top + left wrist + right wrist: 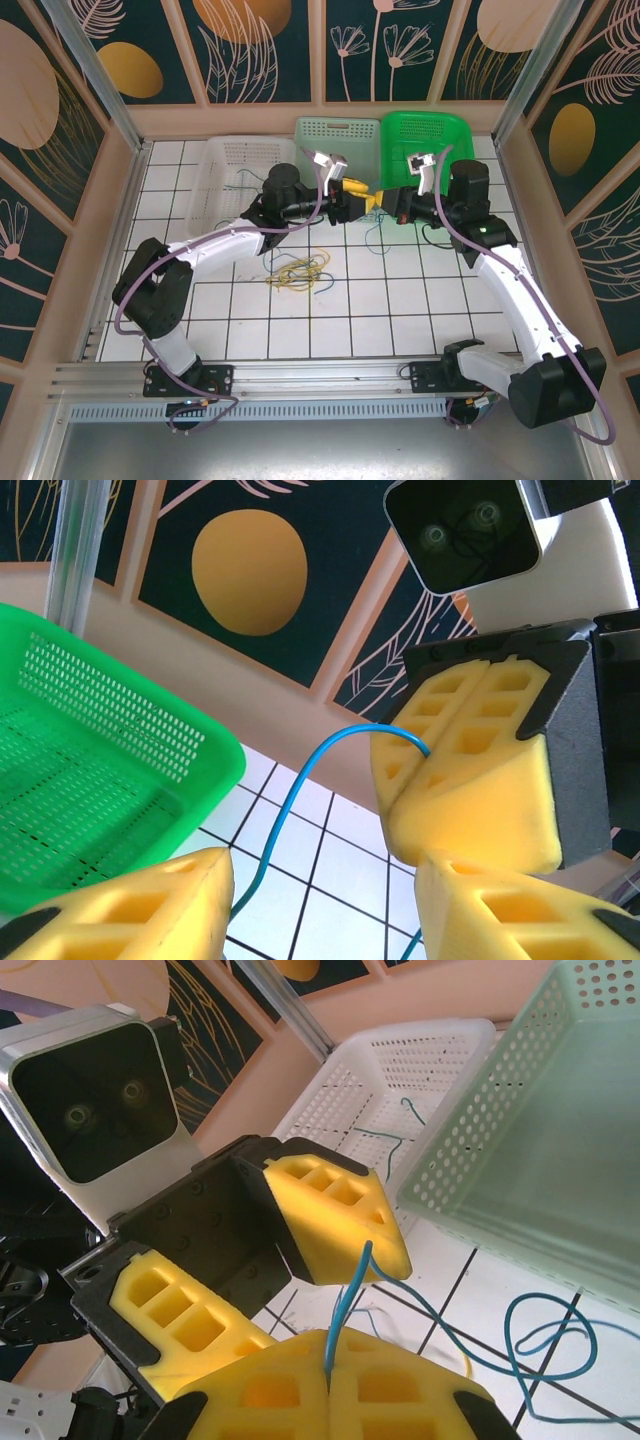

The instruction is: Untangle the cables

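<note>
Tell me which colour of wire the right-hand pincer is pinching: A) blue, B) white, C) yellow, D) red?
A: a blue cable sticks out of the shut right pincer, clamped where its two yellow halves meet.

White-tiled table, three baskets, tangled cables

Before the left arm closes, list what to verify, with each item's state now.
1. Grip of the right fingers on the blue cable: ok, shut on it.
2. Path of the blue cable between the left fingers: ok.
3. Grip of the left fingers on it: not ok, they stand open.
4. Gap between the two arms' fingers: cannot tell.
5. Blue cable free of the tangle: cannot tell.
</note>
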`<state>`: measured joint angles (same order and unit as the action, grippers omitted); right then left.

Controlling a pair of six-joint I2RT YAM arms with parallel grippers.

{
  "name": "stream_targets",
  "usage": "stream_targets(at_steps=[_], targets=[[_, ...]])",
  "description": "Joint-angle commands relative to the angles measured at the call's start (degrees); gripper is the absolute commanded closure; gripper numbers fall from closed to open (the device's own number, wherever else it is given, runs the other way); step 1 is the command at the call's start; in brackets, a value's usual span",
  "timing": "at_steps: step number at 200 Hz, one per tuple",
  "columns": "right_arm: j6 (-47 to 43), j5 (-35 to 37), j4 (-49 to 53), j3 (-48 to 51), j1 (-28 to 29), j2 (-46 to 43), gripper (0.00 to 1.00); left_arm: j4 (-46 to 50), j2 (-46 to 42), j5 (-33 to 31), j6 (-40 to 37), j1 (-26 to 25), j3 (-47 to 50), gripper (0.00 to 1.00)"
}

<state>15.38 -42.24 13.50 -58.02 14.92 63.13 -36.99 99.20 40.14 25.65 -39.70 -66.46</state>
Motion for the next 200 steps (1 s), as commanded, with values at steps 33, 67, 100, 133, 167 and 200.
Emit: stream_targets(at_steps=[33, 67, 100, 133, 167, 200], targets=[[0.78, -8.12, -0.66, -2.01, 0.92, -0.52, 1.0, 3.02, 1.31, -4.6, -3.48, -0.16, -1.18, 0.33], [0.93, -8.1, 0.49, -2.83, 0.65, -0.28, 1.0, 4.73, -0.59, -7.85, -8.24, -0.19, 0.6, 0.3], [1.58, -8.83, 0.1, -3.04, 0.33, -0.13, 1.0, 8.05, -0.62, -9.18, -12.57, -0.14, 0.88, 0.37], [1.45, -8.74, 0.64, -3.42, 0.22, -0.04, 1.0, 7.68, -0.67, -10.04, -13.47, -0.18, 1.8, 0.39], [1.64, -9.0, 0.68, -3.5, 0.1, -0.18, 1.0, 6.94, -0.67, -11.78, -13.57, -0.18, 2.36, 0.38], [2.08, -10.04, 0.36, -3.15, 0.14, 0.31, 1.0, 5.87, 1.04, -9.95, -12.08, -0.12, 0.3, 0.38]])
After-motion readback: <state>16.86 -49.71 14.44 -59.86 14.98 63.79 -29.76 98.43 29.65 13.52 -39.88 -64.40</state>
